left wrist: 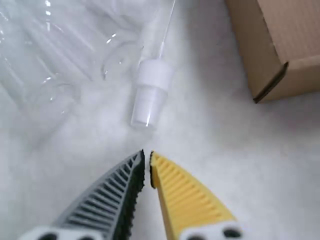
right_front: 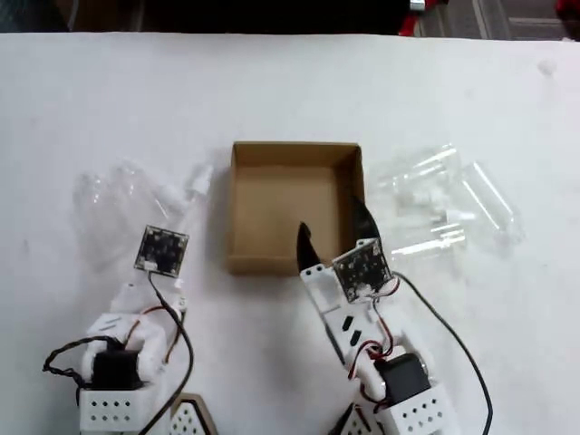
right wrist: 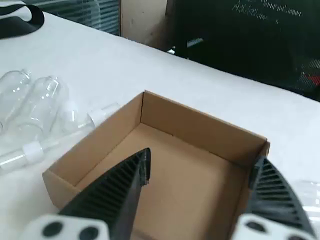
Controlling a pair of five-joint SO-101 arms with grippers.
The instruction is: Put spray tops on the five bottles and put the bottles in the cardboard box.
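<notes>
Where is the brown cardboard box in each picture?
High view: the brown cardboard box sits in the middle, open and empty.
Left wrist view: one corner, off to one side of the shut left end effector.
Right wrist view: straight ahead, framed by the open right end effector.
Shared landmark: the clear plastic bottles beside it.

I see the table (right_front: 290, 82) from high overhead; both wrist cameras sit close, sharing the cardboard box (right_front: 276, 204).
</notes>
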